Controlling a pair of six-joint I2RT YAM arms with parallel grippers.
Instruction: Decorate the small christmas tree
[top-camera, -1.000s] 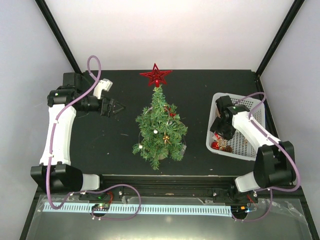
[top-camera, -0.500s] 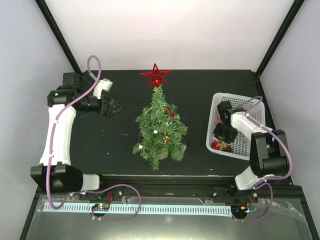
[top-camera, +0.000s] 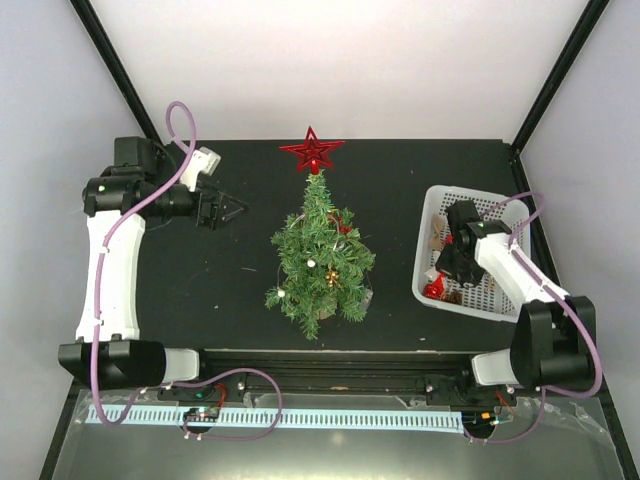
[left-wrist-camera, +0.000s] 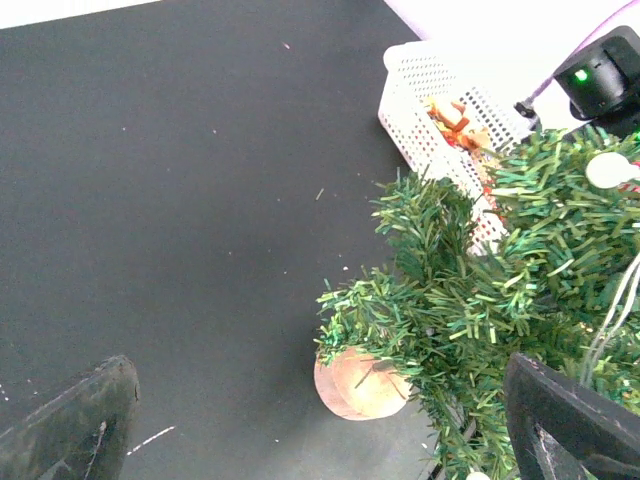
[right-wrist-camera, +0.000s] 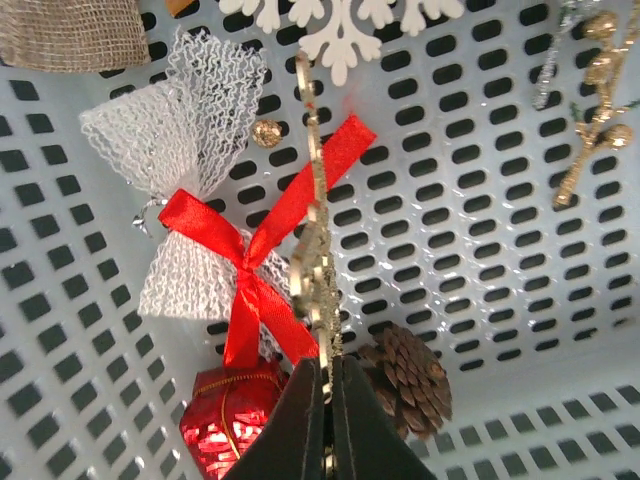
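**One gold ornament pinched, tree waiting at 9 o'clock**

Both arms flank the small christmas tree (top-camera: 322, 255), which stands at the middle of the desk (top-camera: 200, 290) with a red star (top-camera: 312, 152) on top. The right gripper (right-wrist-camera: 324, 372) is down in the white basket (top-camera: 490, 195) at 3 o'clock, clamped tight on the near end of a thin gold glitter ornament (right-wrist-camera: 315, 250) seen edge-on. The ornament's long axis runs straight out from the fingertips. From that gripper the tree lies at 9 o'clock, well apart. The left gripper (top-camera: 232, 208) hangs wide open and empty at the tree's 10 o'clock, slightly nearer. The hanging job looks to be the right arm's.
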